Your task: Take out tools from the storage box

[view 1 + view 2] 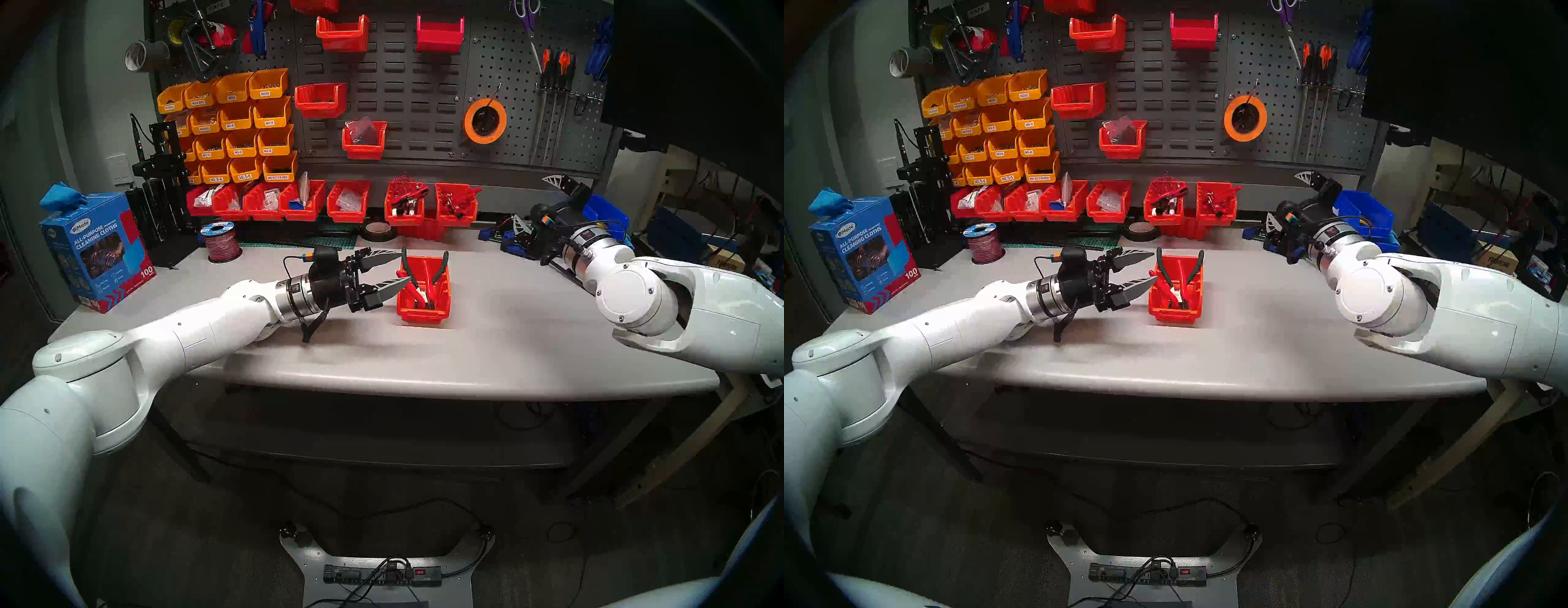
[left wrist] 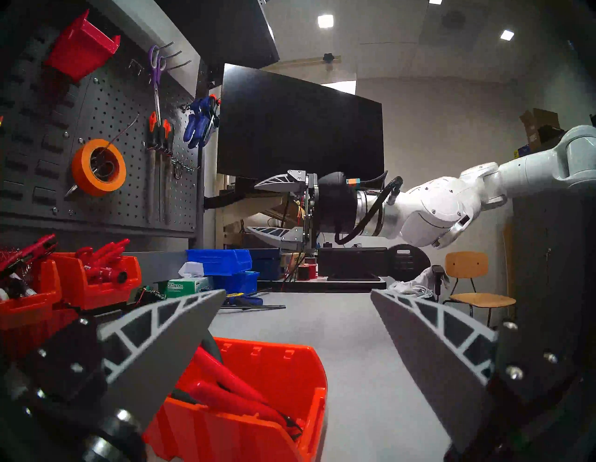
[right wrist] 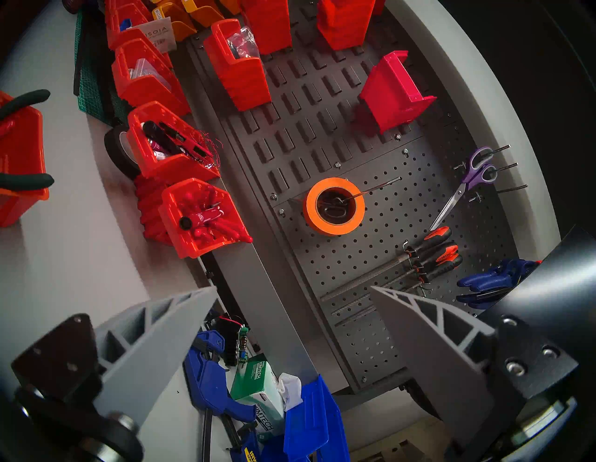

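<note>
My left jaws (image 1: 394, 269) stand wide apart and empty, above the rim of the small red-orange bin (image 1: 424, 312) just ahead of their tips, and my right jaws (image 1: 536, 204), also apart and empty, hang off to the side above the bench (image 1: 509, 339). The green-handled pliers (image 1: 441, 265) and the red-handled flush cutters (image 1: 420, 293) stand in the bin, handles uppermost. To do this well, I judge, I should close on one handle pair only, clear of the bin wall.

"KIMTECH" on green tissue box (image 2: 188, 286)
</note>
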Controlling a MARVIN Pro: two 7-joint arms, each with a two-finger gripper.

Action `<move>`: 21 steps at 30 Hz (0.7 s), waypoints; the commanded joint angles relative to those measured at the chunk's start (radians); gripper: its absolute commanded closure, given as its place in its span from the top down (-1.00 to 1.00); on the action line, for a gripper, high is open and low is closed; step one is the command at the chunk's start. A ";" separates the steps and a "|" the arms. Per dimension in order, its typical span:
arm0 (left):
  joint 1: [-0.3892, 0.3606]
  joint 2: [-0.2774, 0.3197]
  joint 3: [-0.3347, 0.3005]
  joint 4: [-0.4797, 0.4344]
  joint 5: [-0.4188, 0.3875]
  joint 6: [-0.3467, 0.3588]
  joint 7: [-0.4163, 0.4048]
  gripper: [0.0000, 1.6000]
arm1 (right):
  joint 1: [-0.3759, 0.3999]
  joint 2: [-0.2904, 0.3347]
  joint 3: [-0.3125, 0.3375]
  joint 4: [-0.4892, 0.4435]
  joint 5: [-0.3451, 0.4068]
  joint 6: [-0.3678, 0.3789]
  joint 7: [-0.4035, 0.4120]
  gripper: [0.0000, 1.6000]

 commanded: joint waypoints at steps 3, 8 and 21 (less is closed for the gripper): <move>0.003 -0.073 0.013 0.046 0.013 0.006 -0.055 1.00 | 0.009 0.002 0.010 0.003 -0.001 -0.002 -0.011 1.00; -0.019 -0.062 0.055 0.028 0.059 0.049 -0.072 1.00 | 0.010 0.002 0.010 0.002 -0.001 -0.002 -0.011 1.00; -0.092 -0.036 0.070 0.079 0.122 0.073 -0.109 1.00 | 0.010 0.002 0.010 0.003 0.000 -0.002 -0.012 1.00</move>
